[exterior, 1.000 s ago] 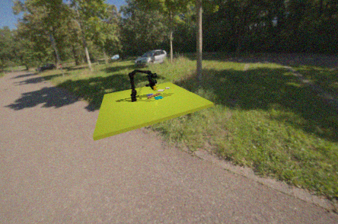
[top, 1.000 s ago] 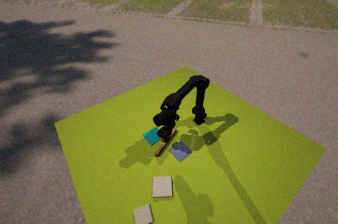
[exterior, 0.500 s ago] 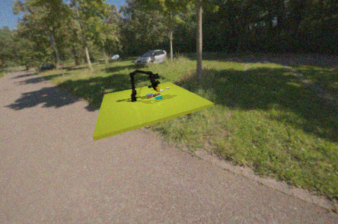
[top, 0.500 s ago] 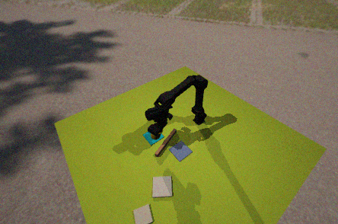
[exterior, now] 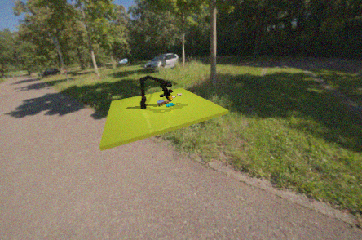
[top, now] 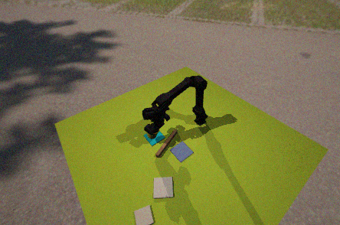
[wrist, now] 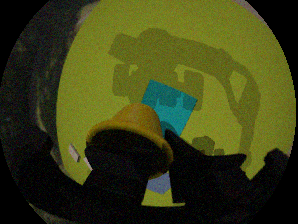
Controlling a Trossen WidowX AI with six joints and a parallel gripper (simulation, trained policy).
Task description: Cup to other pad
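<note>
The orange-yellow cup (wrist: 136,117) (top: 152,135) is held by my gripper (wrist: 160,131) (top: 152,132), which is shut on its wall, one finger reaching in over the rim. The cup hangs over or just beside the teal pad (wrist: 178,111) (top: 155,141) (exterior: 169,105); its exact height is hard to tell. In the wrist view its mouth is dark and partly covered by the finger, so marbles cannot be made out. The blue pad (top: 181,151) (wrist: 159,185) carries nothing.
A brown bar (top: 166,144) lies between the two pads, hidden in the wrist view. Two whitish tiles (top: 163,187) lie beyond the blue pad on the yellow-green table top (top: 115,176) (exterior: 134,131). The arm's shadow crosses the teal pad.
</note>
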